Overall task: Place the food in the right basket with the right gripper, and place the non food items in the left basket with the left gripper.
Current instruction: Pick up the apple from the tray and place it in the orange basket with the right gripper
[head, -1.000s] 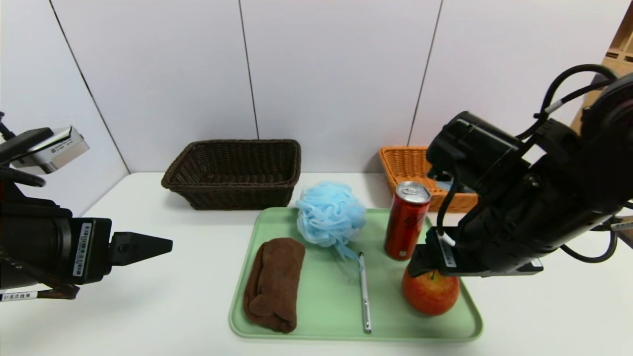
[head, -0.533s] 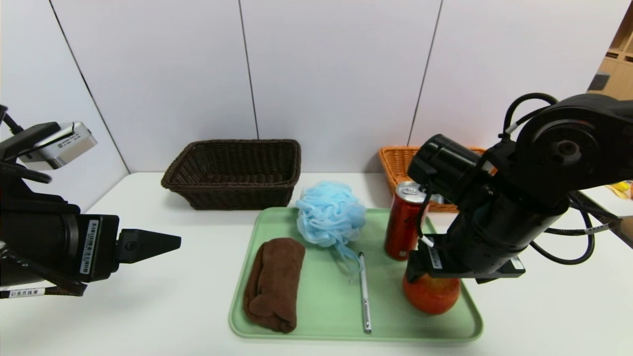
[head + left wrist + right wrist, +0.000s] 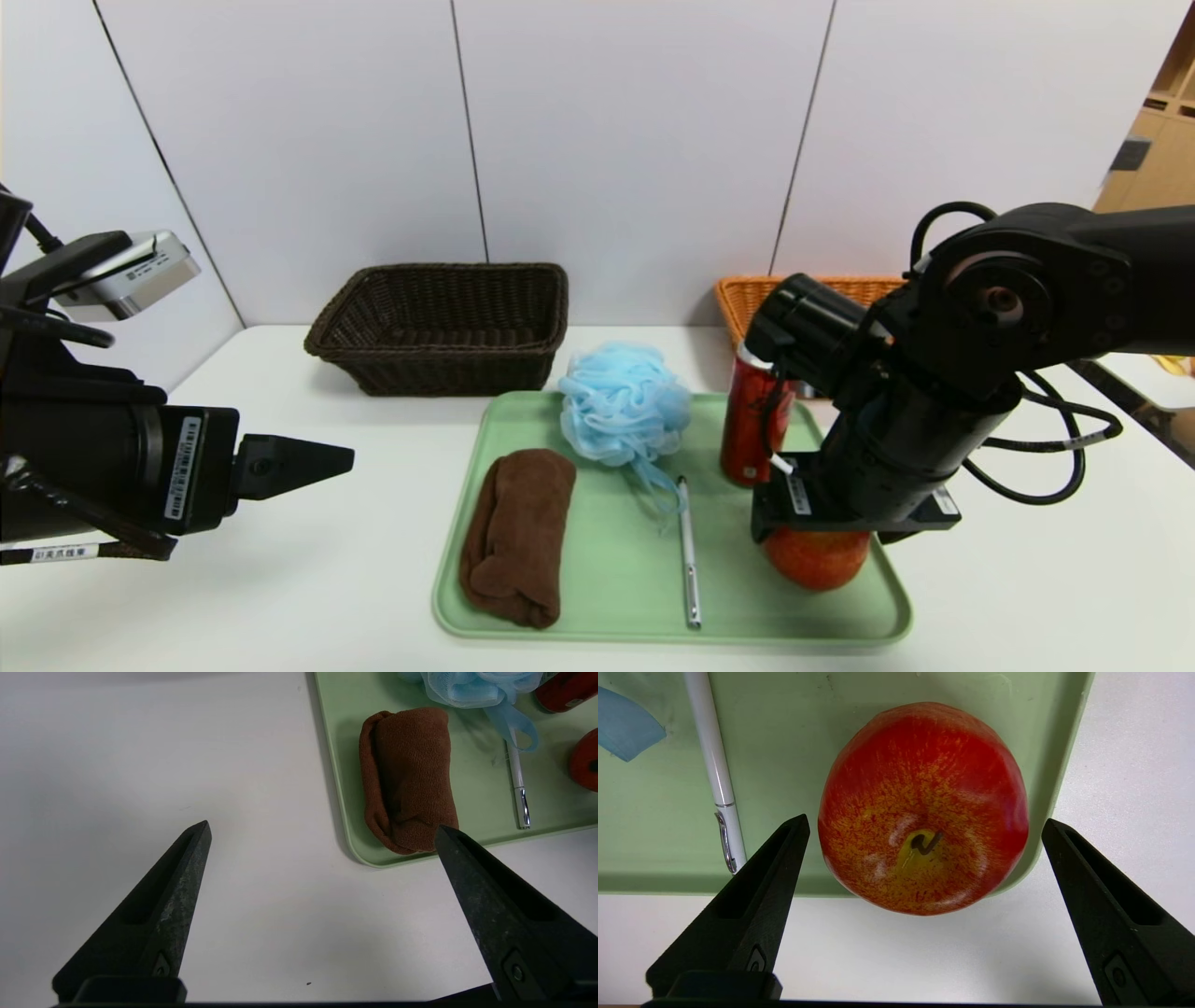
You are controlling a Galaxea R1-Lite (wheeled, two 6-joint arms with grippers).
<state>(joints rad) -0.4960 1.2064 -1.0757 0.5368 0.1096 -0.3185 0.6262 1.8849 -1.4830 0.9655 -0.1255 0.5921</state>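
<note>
The right gripper, its fingers spread wide and gripping nothing, hovered over the red-yellow apple at the near right corner of the green tray. A red drink can stood near the tray's far right corner. The left gripper, wide open and holding nothing, hung beyond the tray's left edge, near a rolled brown towel.
</note>
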